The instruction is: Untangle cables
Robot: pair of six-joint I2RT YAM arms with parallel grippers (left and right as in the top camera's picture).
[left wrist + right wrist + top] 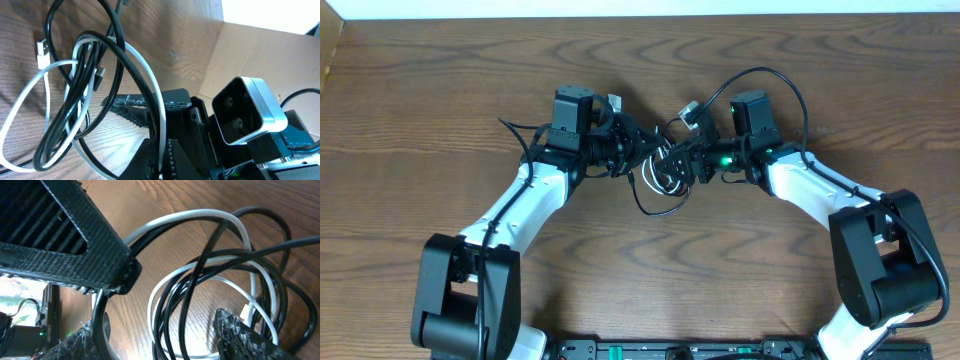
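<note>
Left gripper (638, 158) clamping cables (658, 183), loops rightward.

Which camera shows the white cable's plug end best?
The left wrist view: the white cable's plug shows whole against the table. Right wrist shows mostly black loops; overhead, the bundle is tiny.

Robot lab or test bench, not a home. Two white-and-black arms (520, 205) sit on a bare wood-grain table (640, 290), fixed to a base rail (670, 350) with green lights at the near edge. Plain cardboard sheet (250, 55) stands behind. Silver camera (247, 112) is bolted on one wrist.
</note>
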